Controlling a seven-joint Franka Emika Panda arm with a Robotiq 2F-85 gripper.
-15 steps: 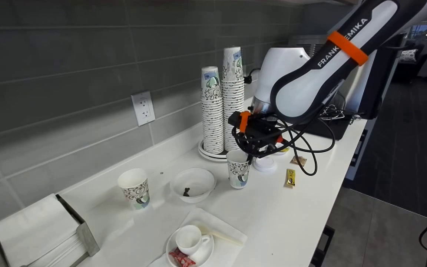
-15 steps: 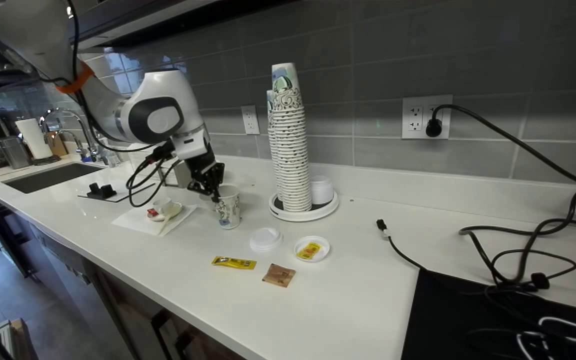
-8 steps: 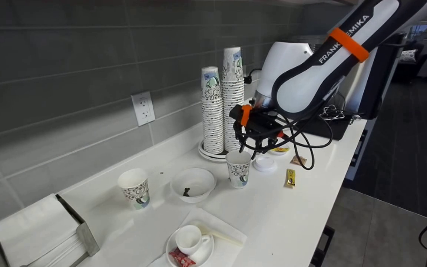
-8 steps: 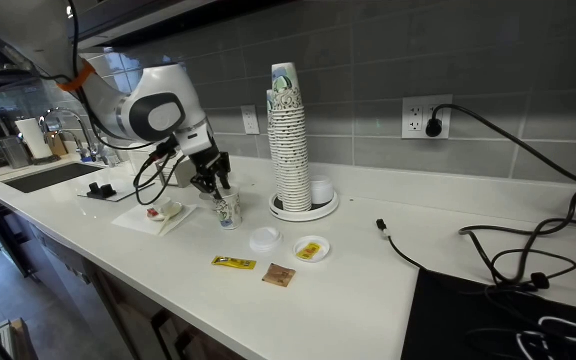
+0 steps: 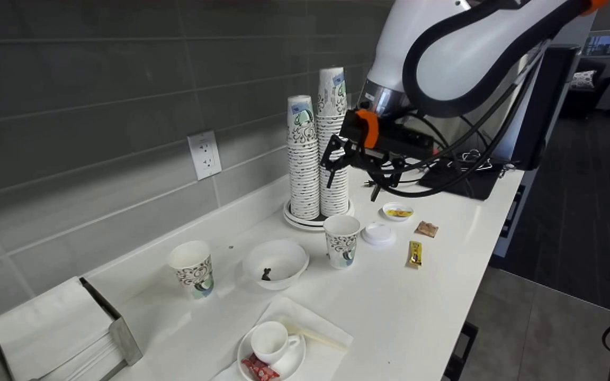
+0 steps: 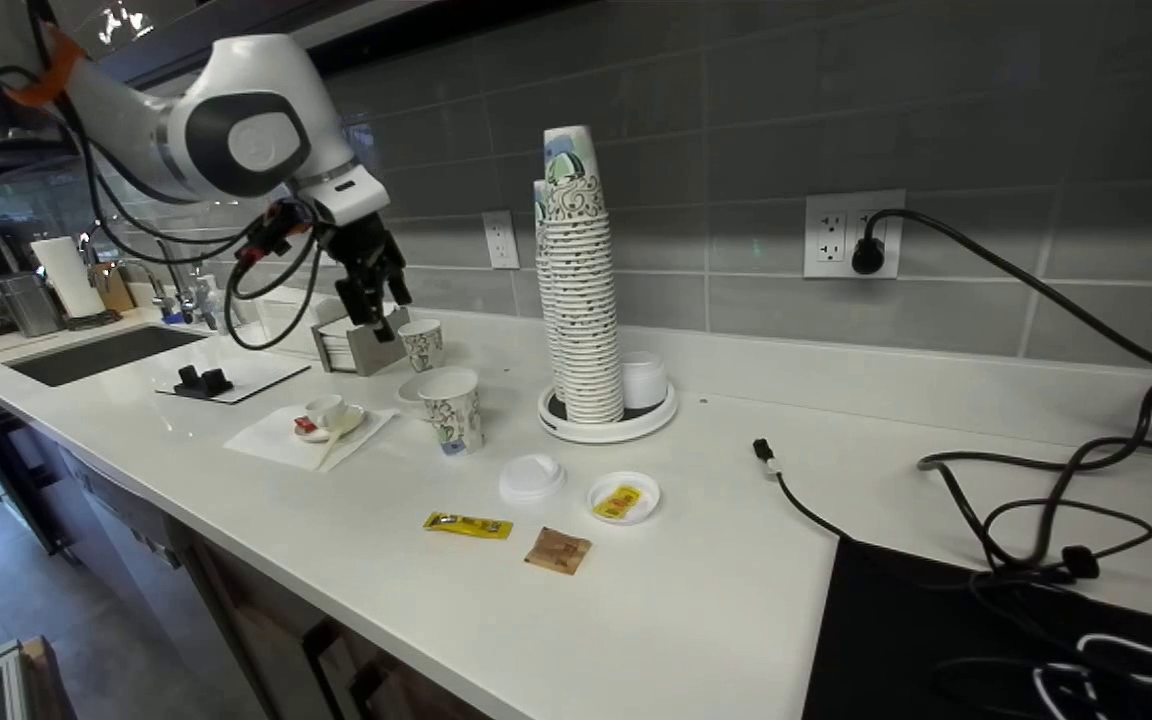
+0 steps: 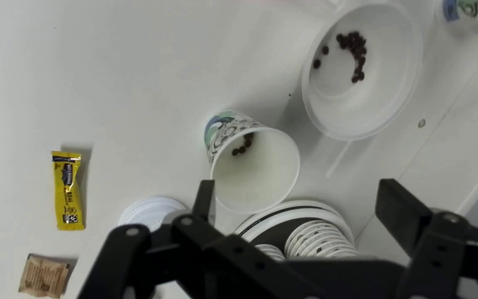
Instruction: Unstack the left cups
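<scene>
Two white paper cups with dark swirls and a greenish print stand upright and apart, on opposite sides of the bowl; they fit the left cups. The nearer-to-gripper cup holds a few dark beans, seen in the wrist view inside the cup. Beyond the bowl is the far cup, cut off at the top right corner of the wrist view. Whether either has another nested in it, I cannot tell. My gripper hangs above and behind the nearer cup, its fingers wide apart with nothing between them.
Two tall cup columns rise from a round tray close beside my gripper. A white bowl with dark beans sits between the cups. Lids, a yellow packet, a saucer set and a napkin holder lie around.
The gripper, narrow at the nearer cup's rim a second ago, has spread its fingers, let go and risen well clear. The cup has stayed standing almost where it was.
</scene>
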